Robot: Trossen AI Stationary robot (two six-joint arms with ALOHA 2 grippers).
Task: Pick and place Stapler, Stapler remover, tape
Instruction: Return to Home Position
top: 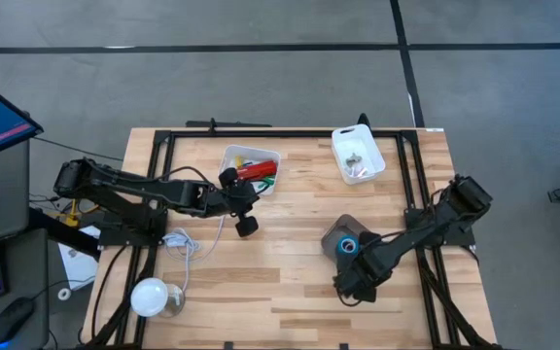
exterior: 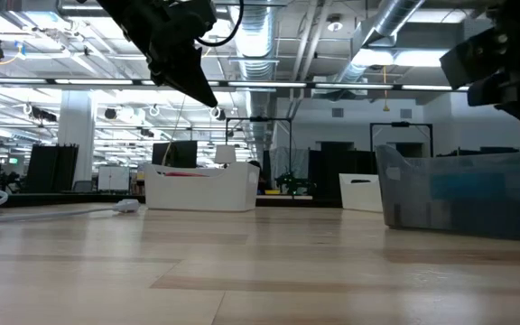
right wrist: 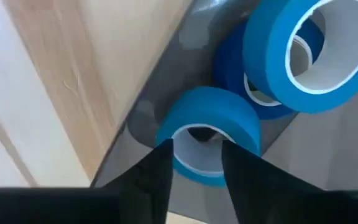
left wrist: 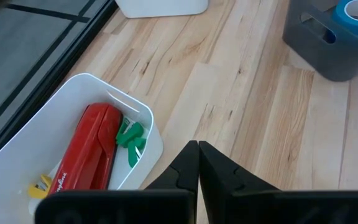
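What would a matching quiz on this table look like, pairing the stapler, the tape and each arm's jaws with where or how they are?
1. stapler
2. tape
3. jaws of left gripper
4. jaws of right gripper

A. apart, over the grey bin
B. lying in a white bin
C. shut, above the table
D. lying inside the grey bin

Pairs: 1-B, 2-D, 3-C, 4-A

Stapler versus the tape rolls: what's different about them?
The stapler is red, long and narrow; the tape rolls are blue rings with pale holes. The stapler lies in a white bin by the left gripper, jaws shut; the tape sits in a grey bin by the right gripper, jaws open. Both rest in bins.
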